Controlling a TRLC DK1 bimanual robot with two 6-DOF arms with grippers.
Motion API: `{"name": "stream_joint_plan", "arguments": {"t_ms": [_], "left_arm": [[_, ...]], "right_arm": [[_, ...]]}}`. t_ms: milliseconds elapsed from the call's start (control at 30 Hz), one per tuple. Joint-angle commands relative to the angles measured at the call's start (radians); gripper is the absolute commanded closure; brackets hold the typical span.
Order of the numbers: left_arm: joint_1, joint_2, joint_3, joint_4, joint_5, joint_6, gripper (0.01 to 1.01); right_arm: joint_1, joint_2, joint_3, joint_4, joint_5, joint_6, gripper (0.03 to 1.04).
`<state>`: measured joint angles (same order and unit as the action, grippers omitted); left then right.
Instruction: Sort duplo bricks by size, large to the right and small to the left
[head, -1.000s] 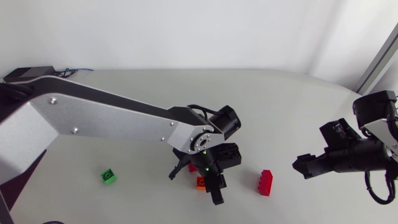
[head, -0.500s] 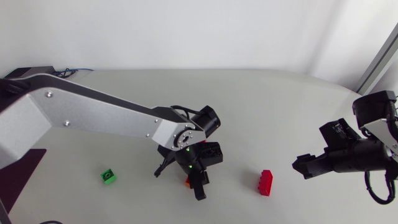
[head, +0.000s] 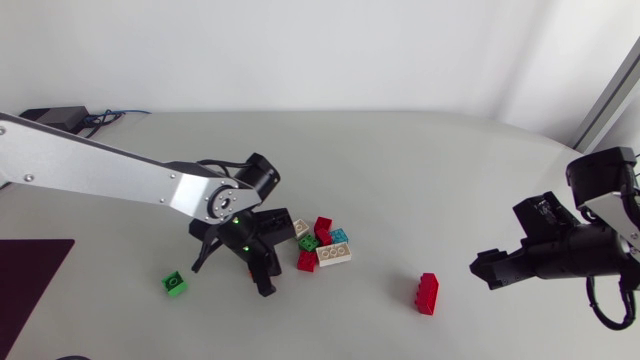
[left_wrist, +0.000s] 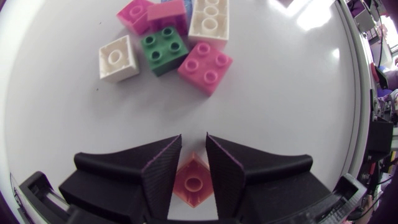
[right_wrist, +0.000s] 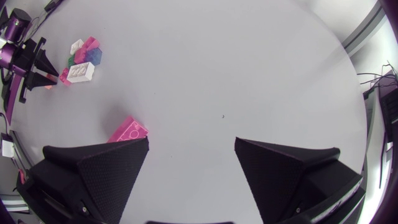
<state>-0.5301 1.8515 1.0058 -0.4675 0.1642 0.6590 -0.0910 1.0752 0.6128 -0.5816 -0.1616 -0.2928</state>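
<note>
My left gripper (left_wrist: 194, 138) is shut on a small orange brick (left_wrist: 194, 184), held low over the table. In the head view this gripper (head: 263, 281) hangs between a small green brick (head: 176, 285) and the pile of mixed bricks (head: 322, 246); the orange brick is hidden there. Ahead of the fingers lie a small white brick (left_wrist: 118, 58), a green square brick (left_wrist: 163, 51) and a red square brick (left_wrist: 205, 67). A large red brick (head: 428, 293) stands apart on the right. My right gripper (head: 487, 269) is open and empty.
In the right wrist view the large red brick (right_wrist: 129, 132) lies just ahead of the open right gripper (right_wrist: 191, 144), and the pile (right_wrist: 81, 62) is far off. A long white brick (left_wrist: 209, 18) sits at the pile's near side.
My left arm has swung left with the orange brick in its gripper, uncovering the pile it was hiding. The right arm has not moved.
</note>
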Motion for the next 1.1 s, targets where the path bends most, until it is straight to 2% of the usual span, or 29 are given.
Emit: {"name": "stream_joint_plan", "arguments": {"t_ms": [0,333,467,533,567,600,633,667,900,1067], "left_arm": [[0.064,0.012,-0.09,-0.014,-0.017,0.051,0.726],[0.38,-0.055,-0.194,0.03,0.005,0.198,0.726],[0.44,-0.113,-0.21,0.0,0.008,0.235,0.725],[0.418,-0.166,-0.199,-0.025,0.018,0.231,0.702],[0.397,-0.19,-0.19,-0.039,0.023,0.218,0.621],[0.364,-0.216,-0.176,-0.054,0.028,0.197,0.384],[0.329,-0.242,-0.164,-0.062,0.029,0.171,0.09],[0.289,-0.267,-0.148,-0.062,0.031,0.14,0.039],[0.041,-0.255,0.011,-0.079,0.044,-0.029,0.041],[-0.074,-0.112,0.114,-0.076,0.058,-0.064,0.043]], "right_arm": [[0.007,-0.011,-0.027,-0.024,-0.007,-0.003,0.07],[0.031,-0.021,-0.019,-0.035,-0.006,0.015,0.07],[0.042,-0.021,-0.013,-0.037,-0.004,0.024,0.07],[0.051,-0.021,-0.013,-0.035,-0.004,0.034,0.07],[0.056,-0.023,-0.013,-0.035,-0.003,0.038,0.07],[0.059,-0.023,-0.015,-0.035,-0.003,0.041,0.07],[0.06,-0.023,-0.016,-0.035,-0.001,0.044,0.07],[0.06,-0.023,-0.018,-0.035,-0.001,0.046,0.07],[0.062,-0.021,-0.016,-0.035,0.007,0.046,0.07],[0.065,-0.017,-0.015,-0.035,0.016,0.047,0.07]]}}
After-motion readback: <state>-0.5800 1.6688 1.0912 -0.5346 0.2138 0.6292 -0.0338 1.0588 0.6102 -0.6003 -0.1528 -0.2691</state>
